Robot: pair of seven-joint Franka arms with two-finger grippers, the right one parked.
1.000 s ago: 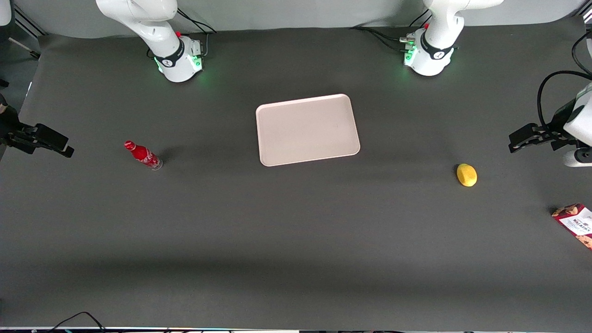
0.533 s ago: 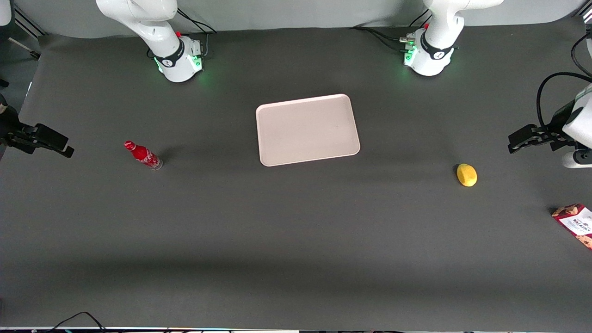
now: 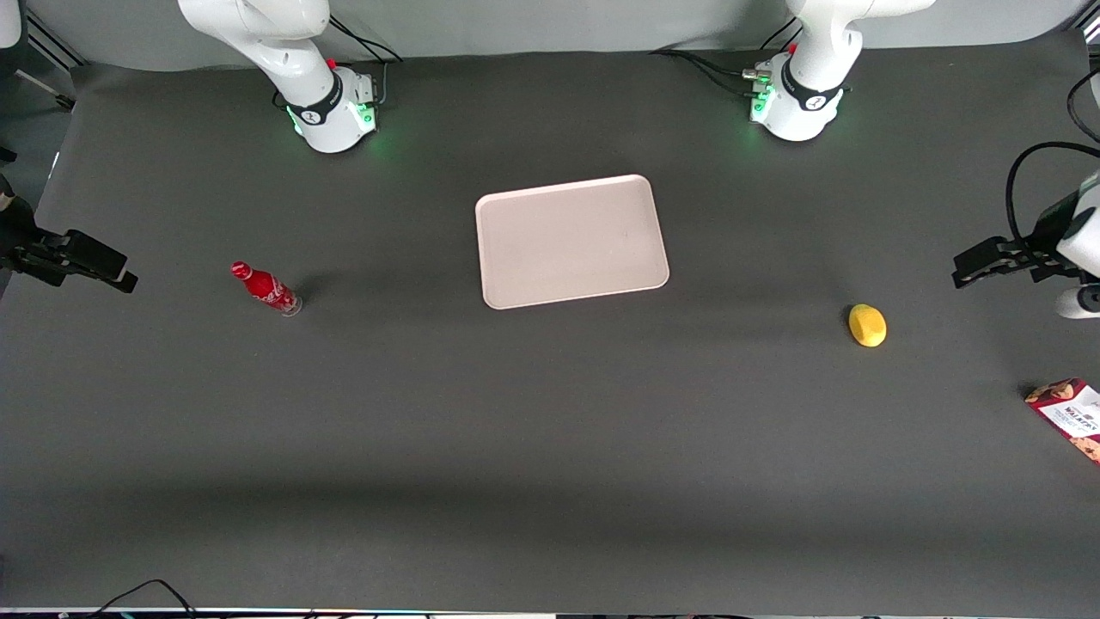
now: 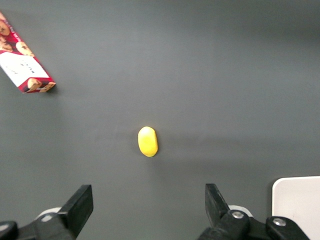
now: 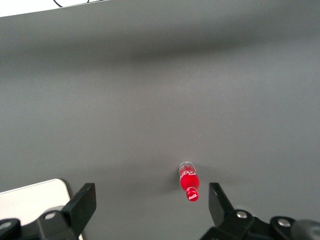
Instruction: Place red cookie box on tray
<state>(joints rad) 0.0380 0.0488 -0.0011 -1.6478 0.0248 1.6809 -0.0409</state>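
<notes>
Nothing of the job had been done yet, as far as I could judge: the gripper (image 3: pixel 975 266) hung above the bare table at the working arm's end, its fingers (image 4: pixel 80 205) spread wide and holding nothing. The red cookie box (image 3: pixel 1068 411) lay flat on the table, nearer the front camera than the gripper and well apart from it, untouched. A yellow lemon-like thing (image 3: pixel 867 326) sat between that end and the tray (image 3: pixel 571 242), which lay farther off toward the middle of the table with nothing on it. Reaching, grasping, carrying and setting down all remained. The wrist camera showed the open fingers plainly; the front camera alone showed the whole tray.
</notes>
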